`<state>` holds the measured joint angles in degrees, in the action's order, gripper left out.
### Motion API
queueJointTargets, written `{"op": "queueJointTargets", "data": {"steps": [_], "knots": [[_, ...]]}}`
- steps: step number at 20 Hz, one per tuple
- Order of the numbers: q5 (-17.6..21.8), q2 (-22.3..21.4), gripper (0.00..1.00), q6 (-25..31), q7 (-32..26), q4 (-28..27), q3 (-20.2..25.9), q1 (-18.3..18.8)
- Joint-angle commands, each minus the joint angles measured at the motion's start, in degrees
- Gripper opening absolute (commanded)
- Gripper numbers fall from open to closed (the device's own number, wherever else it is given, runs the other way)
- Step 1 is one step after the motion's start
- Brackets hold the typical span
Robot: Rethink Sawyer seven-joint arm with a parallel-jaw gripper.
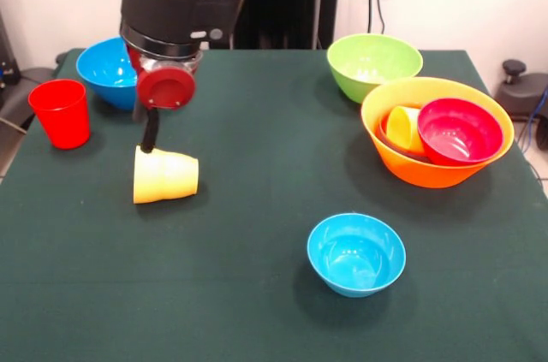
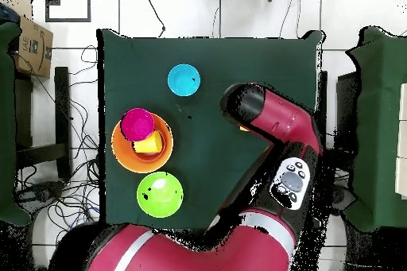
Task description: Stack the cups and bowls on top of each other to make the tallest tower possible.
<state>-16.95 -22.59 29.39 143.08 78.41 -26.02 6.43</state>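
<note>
A pale yellow cup [image 1: 165, 175] lies on its side at the table's left, mouth to the left; a sliver of it [image 2: 244, 129] peeks out from under the arm overhead. My gripper [image 1: 151, 135] is well above the cup, not touching it; the arm's head hides its state. A red cup [image 1: 60, 112] stands upright at the far left. The large yellow-orange bowl [image 1: 432, 175] [image 2: 119, 152] holds a crimson bowl [image 1: 459, 131] [image 2: 138, 123] and a tilted yellow cup [image 1: 402, 127] [image 2: 147, 145]. That pile is the tower.
A blue bowl [image 1: 104, 71] sits behind the arm at the back left. A lime green bowl [image 1: 374, 65] [image 2: 160, 194] stands just behind the tower. A small light-blue bowl [image 1: 356, 253] [image 2: 184, 79] rests alone near the front. The arm [image 2: 266, 117] covers the table's right side overhead.
</note>
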Motion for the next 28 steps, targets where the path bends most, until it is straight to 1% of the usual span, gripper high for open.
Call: {"op": "queueJointTargets", "data": {"steps": [1, 5, 10, 11, 15, 16, 20, 22, 23, 26, 28], "knots": [[-3.90, 6.14, 1.00, 2.75, 13.79, -3.74, 2.88, -3.03], [-5.83, 8.06, 1.00, 0.78, 14.24, -3.87, 2.35, -3.90], [-6.79, 8.69, 1.00, -1.33, 12.63, -2.41, 2.19, -3.94], [-7.02, 9.43, 1.00, -1.77, 12.61, -2.64, 2.23, -4.07], [-7.44, 9.30, 1.00, -2.62, 11.43, -0.63, 3.11, -3.84], [-7.38, 8.72, 1.00, -2.77, 10.89, 0.35, 3.31, -3.71], [-7.32, 7.96, 1.00, -1.73, 10.18, 1.21, 2.93, -3.85], [-6.95, 7.60, 1.00, 2.16, 9.05, -2.20, 1.34, -2.26], [-6.88, 7.56, 1.00, 2.77, 9.03, -2.72, 0.95, -2.26], [-6.78, 7.49, 1.00, 4.02, 8.68, -2.82, 0.99, -2.19], [-6.75, 6.91, 1.00, 3.91, 8.61, -1.67, 1.08, -2.48]]}}
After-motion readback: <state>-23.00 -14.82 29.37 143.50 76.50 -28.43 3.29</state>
